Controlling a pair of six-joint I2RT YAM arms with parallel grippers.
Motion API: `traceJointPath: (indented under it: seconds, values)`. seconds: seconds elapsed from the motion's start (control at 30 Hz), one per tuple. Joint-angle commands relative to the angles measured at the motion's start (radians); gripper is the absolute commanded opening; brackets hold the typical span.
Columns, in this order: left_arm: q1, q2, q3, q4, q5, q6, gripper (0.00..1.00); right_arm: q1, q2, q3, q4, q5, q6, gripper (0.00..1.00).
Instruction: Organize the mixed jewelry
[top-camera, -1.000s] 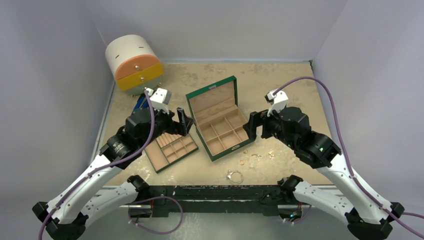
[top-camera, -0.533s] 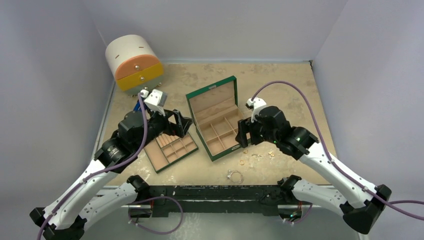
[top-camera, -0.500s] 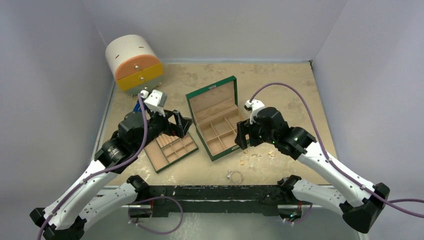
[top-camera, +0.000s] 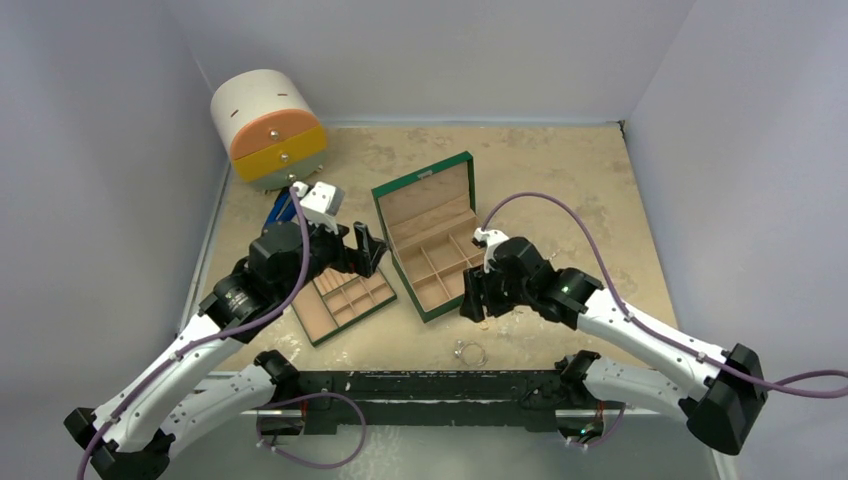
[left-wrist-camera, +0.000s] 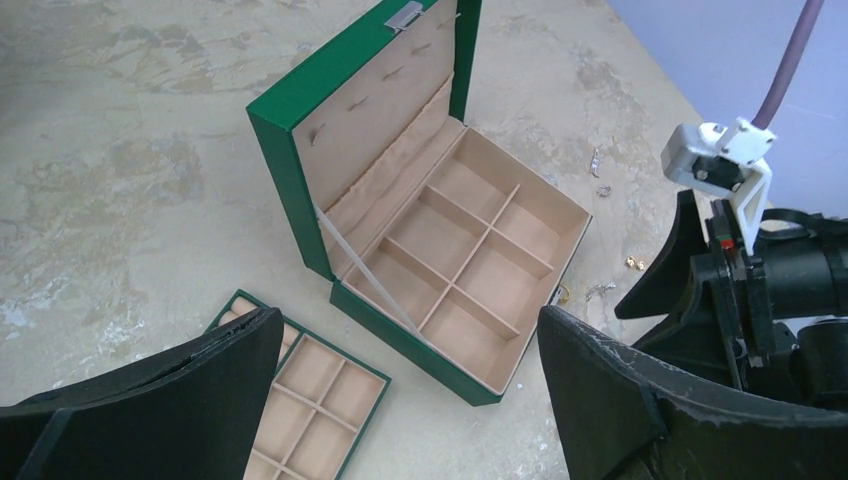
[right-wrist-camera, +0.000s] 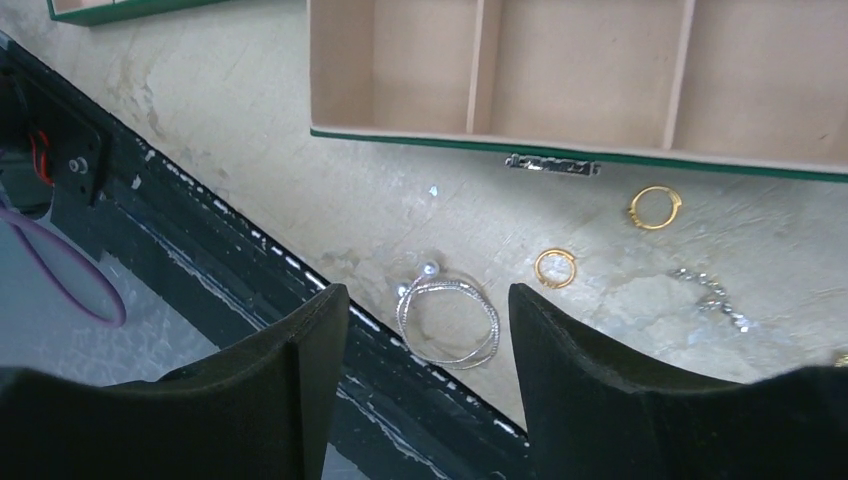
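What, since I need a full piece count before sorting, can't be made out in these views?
- Top view: right arm covers most gold pieces; only the silver hoop shows.
- Right wrist view: one silvery chain-like piece is too blurred to identify.
- Top view: blue-handled tool mostly behind left arm.

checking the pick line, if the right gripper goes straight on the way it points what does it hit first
Most likely the silver ring-like piece: in the wrist view it lies on the table right between the open fingers of the right gripper. Depth is unclear, so it could touch bare table beside it.

Green box (left-wrist-camera: 400, 345), gold rings (right-wrist-camera: 637, 211)
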Motion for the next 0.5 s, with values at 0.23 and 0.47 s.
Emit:
traceJointPath:
  seconds: [0.23, 0.47]
  values:
    - [0.007, 0.007, -0.002, 0.044, 0.016, 0.013, 0.99, 0.108, 0.030, -0.069, 0.071, 0.046, 0.169, 0.56]
    - [0.007, 0.005, -0.005, 0.038, 0.010, 0.013, 0.99, 0.251, 0.101, -0.067, 0.037, 0.186, 0.294, 0.50]
